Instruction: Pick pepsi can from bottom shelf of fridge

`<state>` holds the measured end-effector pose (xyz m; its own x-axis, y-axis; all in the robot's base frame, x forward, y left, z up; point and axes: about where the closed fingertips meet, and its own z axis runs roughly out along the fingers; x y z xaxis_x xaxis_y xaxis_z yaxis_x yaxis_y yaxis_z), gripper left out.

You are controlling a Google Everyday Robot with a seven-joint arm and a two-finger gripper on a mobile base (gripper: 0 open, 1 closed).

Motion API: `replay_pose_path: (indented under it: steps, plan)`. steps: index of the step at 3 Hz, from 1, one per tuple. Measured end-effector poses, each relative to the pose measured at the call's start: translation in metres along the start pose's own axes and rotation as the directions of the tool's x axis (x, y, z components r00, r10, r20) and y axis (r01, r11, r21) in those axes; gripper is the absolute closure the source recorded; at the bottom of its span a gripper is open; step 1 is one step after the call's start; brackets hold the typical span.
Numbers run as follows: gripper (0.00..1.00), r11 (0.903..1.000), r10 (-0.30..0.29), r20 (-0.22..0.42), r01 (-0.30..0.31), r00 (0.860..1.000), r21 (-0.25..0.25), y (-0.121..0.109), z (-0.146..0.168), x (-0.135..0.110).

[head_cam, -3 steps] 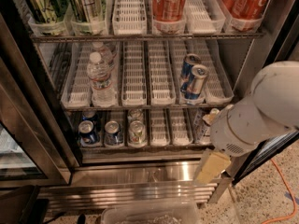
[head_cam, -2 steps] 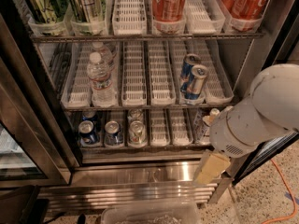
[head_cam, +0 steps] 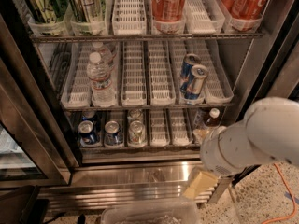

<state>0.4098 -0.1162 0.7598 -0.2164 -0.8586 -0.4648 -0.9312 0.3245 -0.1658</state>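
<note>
The fridge (head_cam: 140, 171) stands open in front of me. On its bottom shelf (head_cam: 161, 127) the pepsi can (head_cam: 88, 132), short and dark blue with a silver top, stands at the front of the leftmost lane. A similar dark can (head_cam: 113, 133) and a pale silver-beige can (head_cam: 136, 131) stand to its right. More cans stand behind them. My gripper (head_cam: 200, 185) hangs from the white arm (head_cam: 252, 139) at the lower right, in front of the steel base panel, well right of and below the pepsi can.
The middle shelf holds water bottles (head_cam: 100, 78) and two tall blue-and-silver cans (head_cam: 194, 80). The top shelf holds green cans (head_cam: 42, 3) and red cola cans (head_cam: 168, 1). A small capped bottle (head_cam: 212, 118) stands at bottom right beside the arm. A clear bin (head_cam: 149, 213) sits below.
My arm and gripper have moved down and slightly left in front of the fridge's lower right corner. The cans and bottles have not moved.
</note>
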Motion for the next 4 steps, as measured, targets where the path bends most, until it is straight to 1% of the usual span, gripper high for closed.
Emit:
replay_pose_path:
  steps: [1, 2, 3, 4]
  plan:
    - [0.00, 1.0000, 0.001, 0.080, -0.002, 0.997, 0.009, 0.018, 0.045, -0.008]
    - [0.00, 0.9996, 0.010, 0.164, -0.014, 0.986, 0.026, 0.023, 0.082, -0.019]
    - [0.00, 0.9995, 0.010, 0.232, -0.017, 0.973, 0.028, 0.024, 0.117, -0.031]
    - [0.00, 0.9995, 0.010, 0.232, -0.017, 0.973, 0.028, 0.024, 0.117, -0.031]
